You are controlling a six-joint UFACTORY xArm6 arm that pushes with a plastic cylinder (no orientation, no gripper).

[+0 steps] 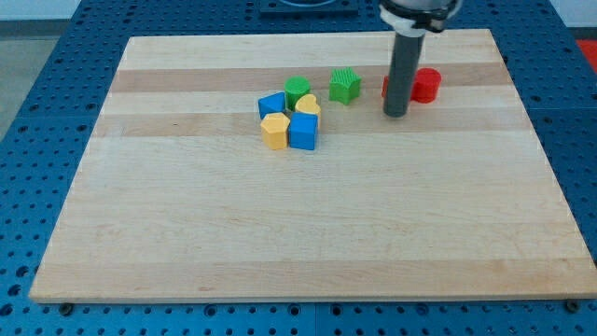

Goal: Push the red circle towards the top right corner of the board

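Note:
The red circle (427, 85) lies on the wooden board (308, 224) in the upper right part. A second red block (386, 87) sits just left of it, mostly hidden behind my rod, so its shape is unclear. My tip (395, 114) rests on the board just below and to the left of the red circle, close to both red blocks. Whether it touches them cannot be told.
A green star-like block (344, 86) lies left of the rod. Further left is a tight cluster: a green circle (298, 91), a blue block (271, 105), a yellow heart (309, 105), a yellow pentagon-like block (274, 132) and a blue square (304, 132).

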